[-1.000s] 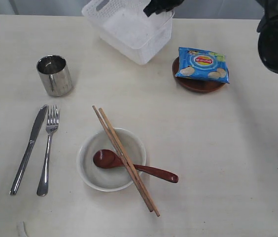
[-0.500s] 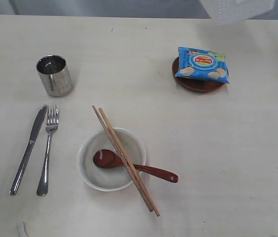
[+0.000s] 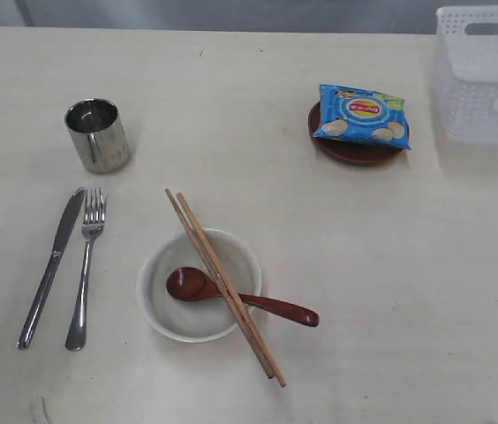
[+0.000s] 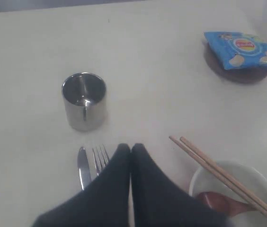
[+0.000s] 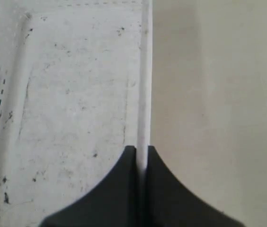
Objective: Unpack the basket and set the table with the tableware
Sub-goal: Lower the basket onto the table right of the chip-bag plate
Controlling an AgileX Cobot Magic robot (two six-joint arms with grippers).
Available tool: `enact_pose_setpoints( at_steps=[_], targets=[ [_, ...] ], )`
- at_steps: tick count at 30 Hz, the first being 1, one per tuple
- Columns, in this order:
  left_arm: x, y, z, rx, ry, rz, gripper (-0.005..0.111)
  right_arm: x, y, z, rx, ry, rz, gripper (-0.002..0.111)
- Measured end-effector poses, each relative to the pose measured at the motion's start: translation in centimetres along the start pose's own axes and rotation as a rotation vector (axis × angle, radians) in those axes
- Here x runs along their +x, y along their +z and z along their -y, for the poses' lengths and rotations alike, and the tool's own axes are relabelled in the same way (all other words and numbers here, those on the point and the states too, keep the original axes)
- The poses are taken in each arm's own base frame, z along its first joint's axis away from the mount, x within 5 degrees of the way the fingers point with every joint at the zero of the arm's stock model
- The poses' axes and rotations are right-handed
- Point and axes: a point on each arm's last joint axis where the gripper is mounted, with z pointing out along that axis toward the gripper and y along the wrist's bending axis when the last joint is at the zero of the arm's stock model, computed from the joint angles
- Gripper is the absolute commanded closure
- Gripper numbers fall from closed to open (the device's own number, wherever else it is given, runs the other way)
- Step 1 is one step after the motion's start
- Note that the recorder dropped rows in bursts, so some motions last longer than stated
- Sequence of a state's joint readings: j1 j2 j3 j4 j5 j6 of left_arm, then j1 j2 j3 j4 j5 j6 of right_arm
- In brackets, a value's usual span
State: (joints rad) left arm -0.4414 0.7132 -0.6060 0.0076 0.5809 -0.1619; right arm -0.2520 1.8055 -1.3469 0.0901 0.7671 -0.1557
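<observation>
At the far right edge of the bench [image 3: 381, 265] is the basket [image 3: 487, 110], with the right gripper [image 5: 141, 150] pinched shut on its rim. The left gripper [image 4: 131, 147] is closed on nothing, above the knife [image 3: 51, 265] and fork [image 3: 85, 265] at the left. The cup [image 3: 97, 134] stands beyond them. Chopsticks [image 3: 205, 243] and spoon [image 3: 284, 309] lie across the bowl [image 3: 165, 305], and a chips bag [image 3: 361, 115] rests on the plate [image 3: 355, 155].

You have one printed item in view: the blue chips bag [image 3: 361, 116]. A round red-and-yellow logo [image 3: 365, 109] sits on its front, but the lettering is too small and blurred to read.
</observation>
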Motion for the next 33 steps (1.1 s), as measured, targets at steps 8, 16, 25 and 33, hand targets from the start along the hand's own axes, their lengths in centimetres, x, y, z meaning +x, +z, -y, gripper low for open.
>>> enact_pose_setpoints(
  at_steps=[8, 16, 25, 33],
  targets=[
    [0.0, 0.0, 0.0, 0.000, 0.000, 0.000, 0.107, 4.6, 3.7, -0.1, 0.008, 0.029, -0.031, 0.109],
    [0.0, 0.0, 0.0, 0.000, 0.002, 0.000, 0.107, 5.3, 4.8, -1.1, -0.003, -0.030, -0.030, 0.109],
    [0.0, 0.0, 0.0, 0.000, 0.002, 0.000, 0.107, 5.3, 7.0, -4.9, -0.038, -0.193, -0.033, 0.109],
    [0.0, 0.0, 0.0, 0.000, 0.002, 0.000, 0.107, 5.0, 7.3, -9.8, -0.110, -0.246, 0.019, 0.109]
  ],
)
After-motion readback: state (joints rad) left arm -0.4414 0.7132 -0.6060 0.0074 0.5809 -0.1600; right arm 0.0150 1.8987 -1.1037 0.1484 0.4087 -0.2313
